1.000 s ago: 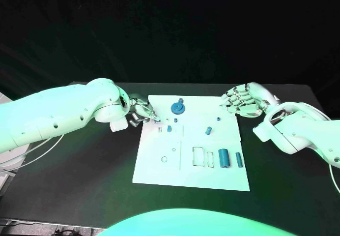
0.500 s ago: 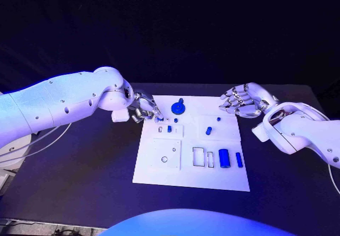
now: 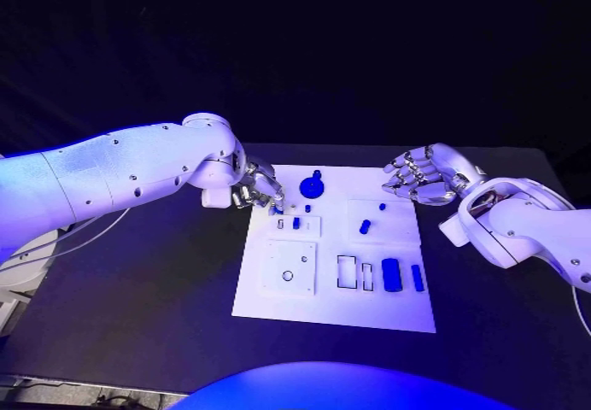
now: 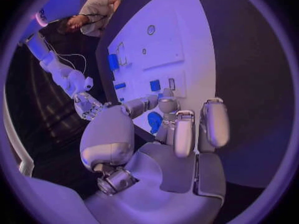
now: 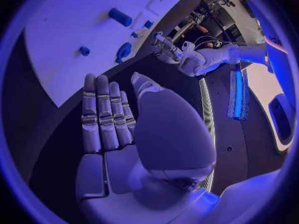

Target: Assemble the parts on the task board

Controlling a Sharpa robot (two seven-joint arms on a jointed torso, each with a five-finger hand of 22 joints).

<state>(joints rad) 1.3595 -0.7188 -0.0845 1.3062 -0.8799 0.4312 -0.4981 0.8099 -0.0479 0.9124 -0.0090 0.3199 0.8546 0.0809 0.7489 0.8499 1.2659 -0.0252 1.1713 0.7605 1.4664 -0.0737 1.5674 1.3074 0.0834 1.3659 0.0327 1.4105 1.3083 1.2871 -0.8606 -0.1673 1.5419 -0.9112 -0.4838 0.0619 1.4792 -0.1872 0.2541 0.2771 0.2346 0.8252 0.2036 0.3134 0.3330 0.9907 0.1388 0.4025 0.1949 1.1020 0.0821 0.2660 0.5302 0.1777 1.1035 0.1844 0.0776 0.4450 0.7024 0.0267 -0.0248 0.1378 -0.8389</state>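
Black table (image 3: 148, 282): task board (image 3: 332, 295) between left hand (image 3: 256, 190) and right hand (image 3: 421, 173), both empty, fingers apart.

Task board (image 3: 332, 295) centre open; hands flanking.

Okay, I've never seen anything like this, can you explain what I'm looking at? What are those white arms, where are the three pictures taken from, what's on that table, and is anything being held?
This is a robot with two white arms, each ending in a silver many-fingered hand. The square picture comes from a camera on its head, looking down at a black table. The two round pictures come from fisheye cameras at the wrists, each looking out over its own hand.

In the middle of the table lies a white plate, the task board, with small blue parts on it: a round knobbed piece near the far edge and two cylinders side by side nearer the robot, among others.

The left hand hangs at the board's far left corner, fingers pointing down. The right hand sits beyond the far right corner, fingers curled. Neither visibly holds anything.
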